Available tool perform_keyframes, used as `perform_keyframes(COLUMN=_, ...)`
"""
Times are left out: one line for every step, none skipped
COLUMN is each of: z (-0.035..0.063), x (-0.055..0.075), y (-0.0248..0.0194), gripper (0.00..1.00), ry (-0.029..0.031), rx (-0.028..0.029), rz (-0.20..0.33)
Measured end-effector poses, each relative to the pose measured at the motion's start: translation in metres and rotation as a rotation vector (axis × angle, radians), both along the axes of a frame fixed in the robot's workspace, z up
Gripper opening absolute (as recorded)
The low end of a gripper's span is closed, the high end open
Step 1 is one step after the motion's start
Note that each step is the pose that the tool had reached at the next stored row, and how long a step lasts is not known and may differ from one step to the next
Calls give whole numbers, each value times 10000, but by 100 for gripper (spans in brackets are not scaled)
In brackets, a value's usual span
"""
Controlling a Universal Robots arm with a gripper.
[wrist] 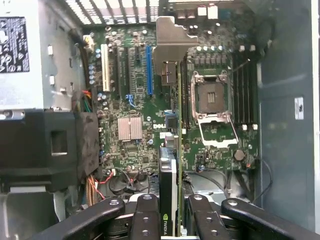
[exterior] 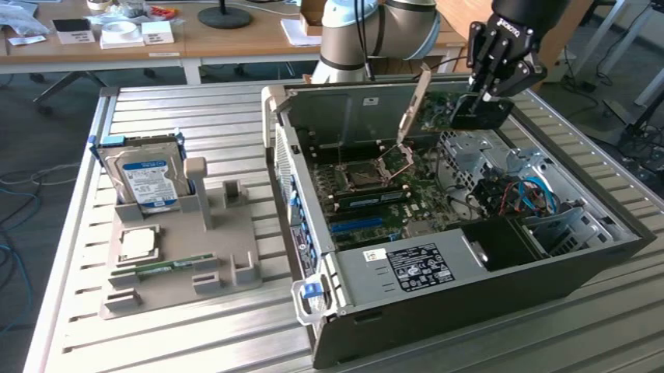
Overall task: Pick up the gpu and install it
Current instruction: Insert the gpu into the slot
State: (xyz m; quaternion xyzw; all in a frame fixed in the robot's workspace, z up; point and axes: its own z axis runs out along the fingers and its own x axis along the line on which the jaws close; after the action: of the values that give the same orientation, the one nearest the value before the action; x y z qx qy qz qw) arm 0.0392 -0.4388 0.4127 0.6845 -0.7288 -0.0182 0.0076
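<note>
The gpu [exterior: 449, 111] hangs in the air over the far end of the open computer case [exterior: 436, 303], with my gripper [exterior: 486, 92] shut on its black cooler end. Its long silver bracket [exterior: 414, 105] points down toward the motherboard [exterior: 384, 194]. In the wrist view the gpu [wrist: 171, 155] is edge-on between my fingers [wrist: 145, 215], and my gripper [wrist: 172, 222] holds it above the board. The bracket [wrist: 170, 45] reaches out beside the blue slot [wrist: 149, 70]. The card is not touching the board.
A grey fixture [exterior: 223, 249] on the slatted table at the exterior view's left holds a silver hard drive [exterior: 145, 175], a processor chip [exterior: 140, 242] and a memory stick [exterior: 166, 268]. Inside the case are the open processor socket [wrist: 212, 97], a black fan shroud [wrist: 50, 145] and cables [exterior: 524, 194].
</note>
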Motion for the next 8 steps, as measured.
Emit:
perform_keyframes(z=0, x=0, y=0, gripper=27, ry=0, rx=0, rz=37)
perform_keyframes(z=0, x=0, y=0, gripper=27, ry=0, rx=-1, rz=50)
perform_keyframes(z=0, x=0, y=0, gripper=27, ry=0, rx=0, rz=51)
perform_keyframes(z=-1, x=0, y=0, gripper=27, ry=0, rx=1, rz=51)
perform_keyframes(z=0, x=0, y=0, gripper=27, ry=1, rx=0, rz=52)
perform_keyframes(z=-1, x=0, y=0, gripper=27, ry=0, rx=0, rz=63)
perform_keyframes(z=-2, x=0, y=0, gripper=27, ry=0, rx=1, rz=114)
perform_keyframes(z=-3, x=0, y=1, gripper=27, ry=0, rx=2, rz=187)
